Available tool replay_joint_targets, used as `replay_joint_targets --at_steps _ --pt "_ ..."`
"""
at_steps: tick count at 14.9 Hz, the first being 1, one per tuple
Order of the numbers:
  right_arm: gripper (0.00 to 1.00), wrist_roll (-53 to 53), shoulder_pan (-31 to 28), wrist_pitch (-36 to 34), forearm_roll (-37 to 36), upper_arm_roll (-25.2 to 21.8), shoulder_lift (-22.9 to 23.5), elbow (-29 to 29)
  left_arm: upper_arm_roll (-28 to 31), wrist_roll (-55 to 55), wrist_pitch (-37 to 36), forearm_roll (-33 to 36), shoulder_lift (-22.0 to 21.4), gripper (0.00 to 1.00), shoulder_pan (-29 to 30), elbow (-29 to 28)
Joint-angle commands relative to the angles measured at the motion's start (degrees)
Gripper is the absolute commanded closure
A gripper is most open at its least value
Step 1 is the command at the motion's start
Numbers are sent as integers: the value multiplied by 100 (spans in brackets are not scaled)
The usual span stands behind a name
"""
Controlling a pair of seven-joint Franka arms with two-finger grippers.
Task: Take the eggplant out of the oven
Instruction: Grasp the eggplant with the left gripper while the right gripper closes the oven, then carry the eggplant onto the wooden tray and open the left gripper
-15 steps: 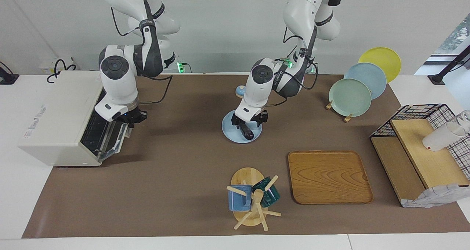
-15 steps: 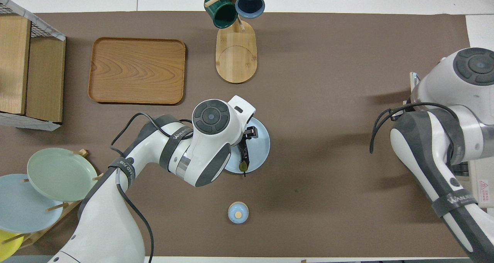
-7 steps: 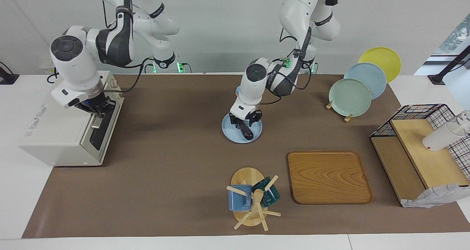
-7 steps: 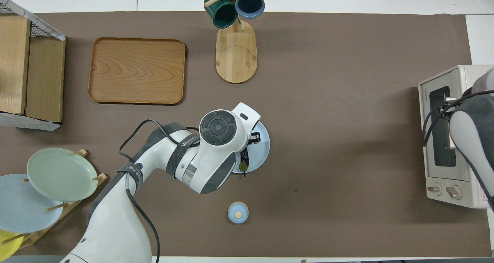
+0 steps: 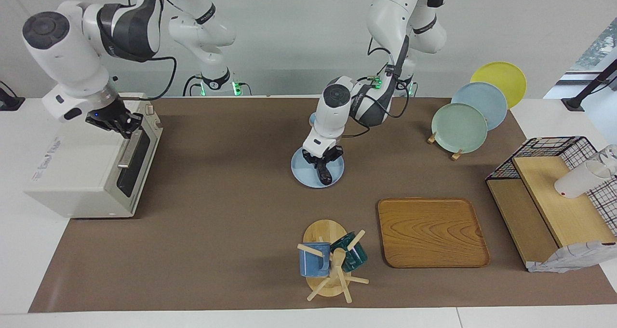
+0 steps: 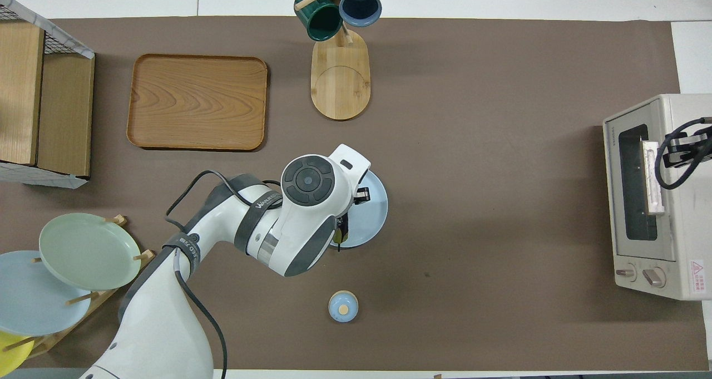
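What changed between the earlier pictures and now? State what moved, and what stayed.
The oven door, hanging open a second ago, is now shut. The right claw rose from the door to above its top edge. The left claw stayed low over the eggplant on the blue plate; the rest stayed put.

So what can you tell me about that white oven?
The oven is a boxy, off-white countertop unit, seemingly painted metal, at the right arm's end of the table. Its dark glass door is shut, with a metal bar handle along the top edge and two knobs beside the door. A small warning sticker sits near the knobs. The right gripper hangs over the handle; whether it touches is unclear.
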Motion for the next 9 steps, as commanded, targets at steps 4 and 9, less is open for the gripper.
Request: replay_joint_targets --at_steps 4,9 --pt "0 -121 58 -228 142 55 -16 125 47 911 -1326 -11 -626 100 989 491" --pt "0 -104 391 -404 63 -5 28 275 38 2310 -1638 -29 -389 100 2290 1082"
